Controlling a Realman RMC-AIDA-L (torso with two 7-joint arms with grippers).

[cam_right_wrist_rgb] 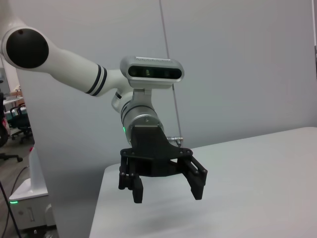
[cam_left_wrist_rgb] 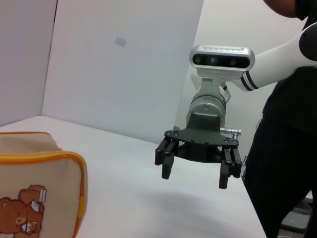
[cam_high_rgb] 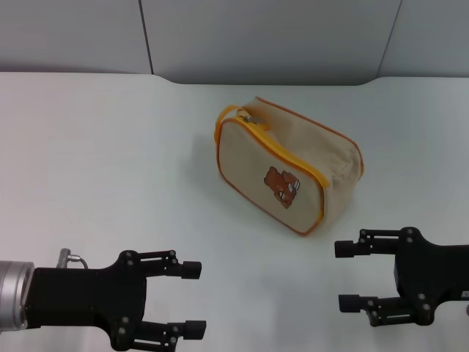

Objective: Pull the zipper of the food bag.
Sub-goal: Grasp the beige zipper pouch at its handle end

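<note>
The food bag point(cam_high_rgb: 289, 165) sits on the white bench point(cam_high_rgb: 110, 183), centre-right in the head view. It looks light and soft, likely to slide, so pinch the zipper point(cam_high_rgb: 253, 121) tab. Left hand point(cam_high_rgb: 192, 299) and right hand point(cam_high_rgb: 349, 276) hang spread wide, lower corners.

I'm looking into a lab or robot test cell: a bare white surface point(cam_high_rgb: 110, 161) boxed in by plain grey partition panels point(cam_high_rgb: 271, 37), with office chairs point(cam_right_wrist_rgb: 20, 124) on a grey floor visible beyond the partition's edge.
</note>
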